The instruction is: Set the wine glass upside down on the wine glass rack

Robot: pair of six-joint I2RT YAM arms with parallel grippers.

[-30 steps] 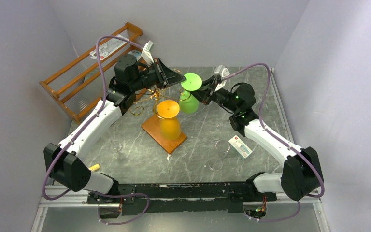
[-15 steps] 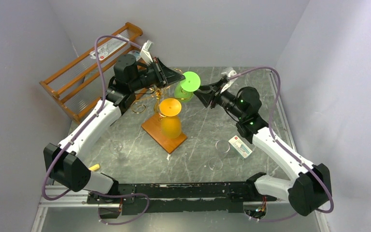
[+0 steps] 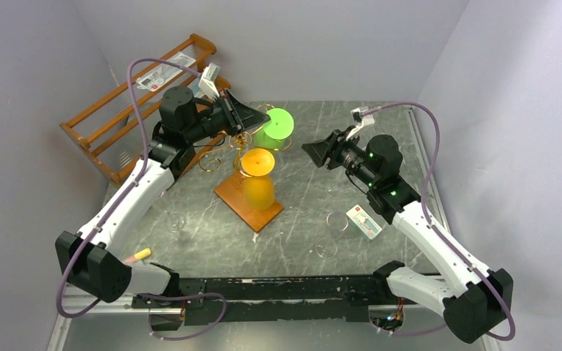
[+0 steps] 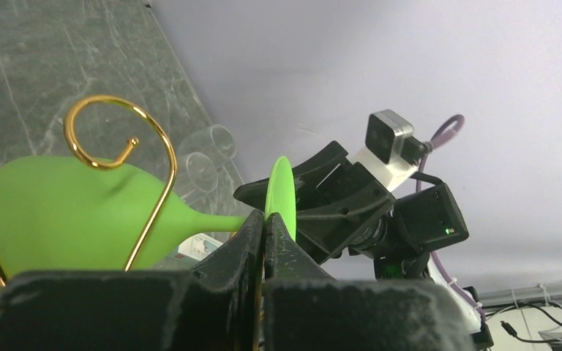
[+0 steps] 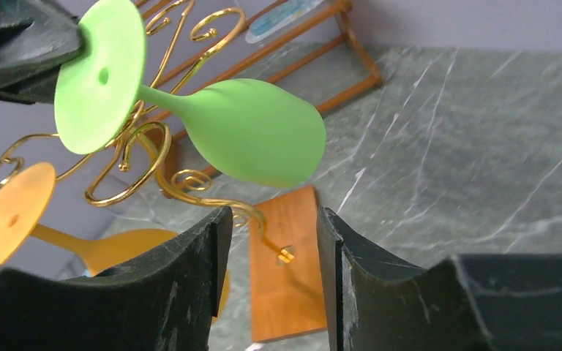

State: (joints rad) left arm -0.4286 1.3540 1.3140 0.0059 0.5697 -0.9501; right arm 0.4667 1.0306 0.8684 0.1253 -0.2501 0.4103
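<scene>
So from the top camera, the left gripper (image 3: 258, 117) is pinched shut on the foot of the green wine glass (image 3: 278, 124). The glass hangs just below and in front of its fingertips, tilted, bowl in among the gold curls of the wine glass rack (image 3: 230, 191). The right gripper (image 3: 312, 151) sits apart from the glass, tips pointing at it. An orange wine glass (image 3: 257, 162) hangs on the rack nearer the arms. Left wrist cam: the left gripper (image 4: 263, 228) has its fingers clamped on the rim of the green foot disc, stem and bowl of the green wine glass (image 4: 80, 212) running off to the left behind a gold scroll arm (image 4: 168, 170). Right wrist cam: the right gripper (image 5: 272, 227) is spread wide with nothing between its fingers. The green wine glass (image 5: 256, 131) floats above and beyond them, and the rack's wooden base (image 5: 293, 278) shows through the gap.
</scene>
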